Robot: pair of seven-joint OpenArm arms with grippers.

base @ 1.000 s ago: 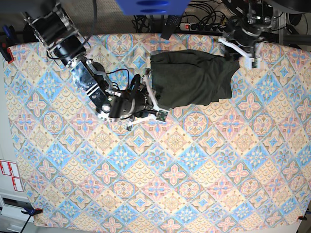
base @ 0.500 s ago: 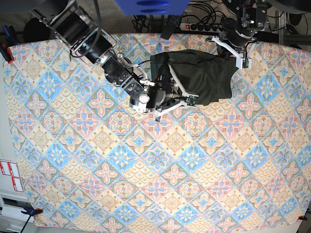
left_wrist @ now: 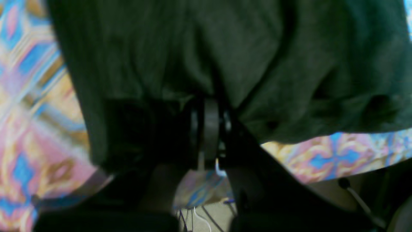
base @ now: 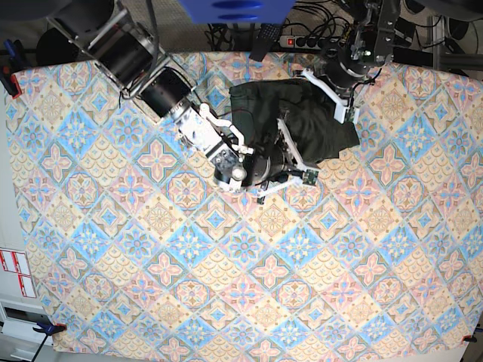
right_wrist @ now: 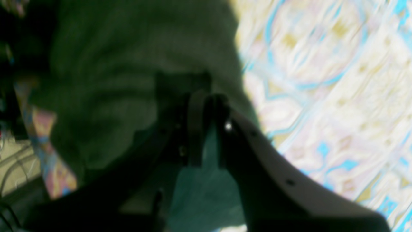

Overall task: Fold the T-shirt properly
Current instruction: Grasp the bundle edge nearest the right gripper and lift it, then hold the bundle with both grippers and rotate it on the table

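The dark olive-green T-shirt point(base: 260, 113) lies bunched at the back middle of the table. My right gripper point(base: 293, 154) is at the shirt's near edge. In the right wrist view the right gripper point(right_wrist: 206, 106) is shut on a fold of the shirt point(right_wrist: 112, 80). My left gripper point(base: 338, 102) is at the shirt's far right part. In the left wrist view the left gripper point(left_wrist: 209, 109) is shut on gathered shirt fabric point(left_wrist: 273, 64). Both arms hide part of the shirt, and the two grippers are close together.
The table carries a patterned blue, pink and yellow cloth point(base: 226, 264). A power strip and cables point(base: 309, 39) lie beyond the back edge. A blue object point(base: 234, 9) is at the top. Red-and-white labels point(base: 16, 271) are off the left edge.
My right gripper has moved right across the shirt. My left gripper has moved left and nearer. The shirt is now narrower and more bunched.
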